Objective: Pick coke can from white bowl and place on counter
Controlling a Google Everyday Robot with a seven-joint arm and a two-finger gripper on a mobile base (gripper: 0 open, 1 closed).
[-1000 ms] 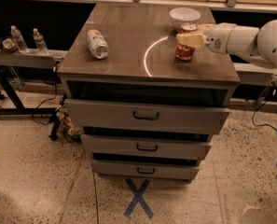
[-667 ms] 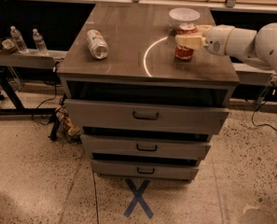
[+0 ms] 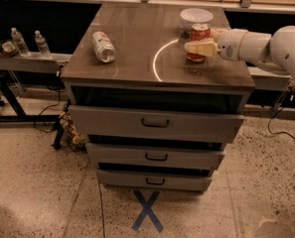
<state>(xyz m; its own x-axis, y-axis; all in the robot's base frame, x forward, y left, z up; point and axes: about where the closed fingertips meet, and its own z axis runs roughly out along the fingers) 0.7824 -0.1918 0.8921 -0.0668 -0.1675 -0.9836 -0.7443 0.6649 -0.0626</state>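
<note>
The coke can (image 3: pixel 198 35), red with a silver top, stands upright on the counter (image 3: pixel 137 43) near its back right part, just in front of the white bowl (image 3: pixel 196 17). The bowl is empty and sits at the counter's back edge. My gripper (image 3: pixel 200 44) reaches in from the right on a white arm. Its fingers are open around the can: the near finger (image 3: pixel 201 47) crosses the can's front and the other lies behind it. The can's base looks level with the counter top.
A silver-white can (image 3: pixel 103 45) lies on its side at the counter's left. A ring-shaped light reflection (image 3: pixel 159 58) marks the counter's middle. Three drawers (image 3: pixel 156 124) face me below. Water bottles (image 3: pixel 19 40) stand on a shelf to the left.
The gripper has opened around the coke can. The bowl and the silver-white can have not moved.
</note>
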